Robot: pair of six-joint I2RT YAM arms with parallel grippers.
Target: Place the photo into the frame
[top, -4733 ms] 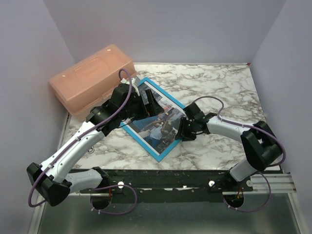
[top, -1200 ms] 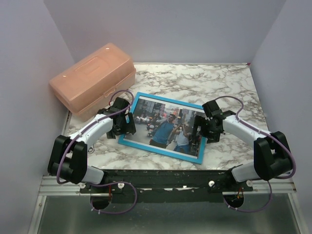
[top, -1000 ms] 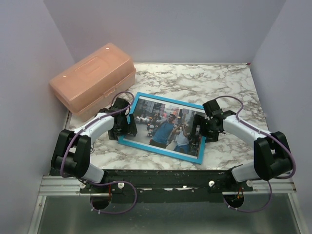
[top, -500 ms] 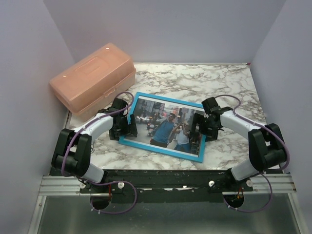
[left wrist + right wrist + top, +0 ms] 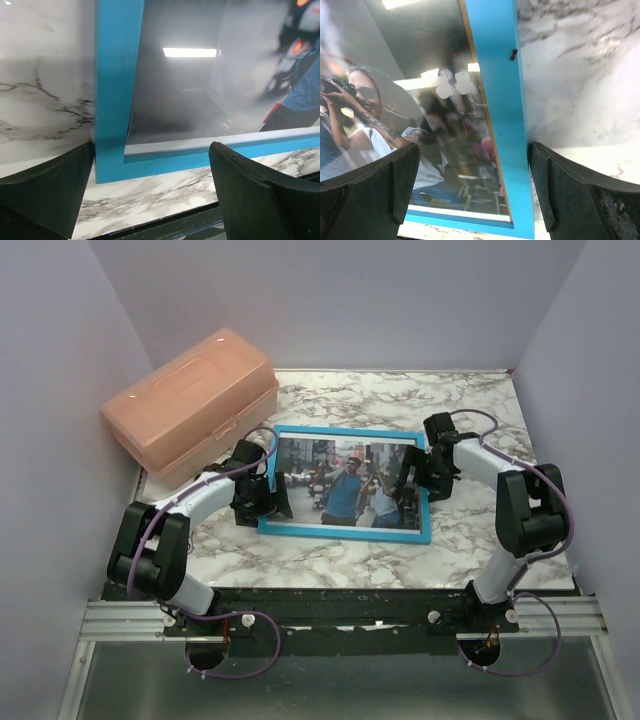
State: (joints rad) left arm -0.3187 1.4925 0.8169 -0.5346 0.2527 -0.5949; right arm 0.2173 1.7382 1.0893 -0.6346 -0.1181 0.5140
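Any lettering in the photo (image 5: 345,485) is too blurry to read. It's just people on a street, one guy in a blue shirt and a woman holding up a camera. The photo sits inside the blue frame (image 5: 350,533), which lies flat near the middle of the marble table (image 5: 460,405). The glossy surface reflects a ceiling light.

A peach plastic box (image 5: 190,400) sits at the back left, apart from the frame. The left gripper (image 5: 152,195) is low at the frame's left end, jaws spread wide around the near corner, holding nothing. The right gripper (image 5: 472,192) is the same deal at the right end, with the blue edge between its fingers and nothing gripped. Both arms reach in low from the sides, elbows folded back.
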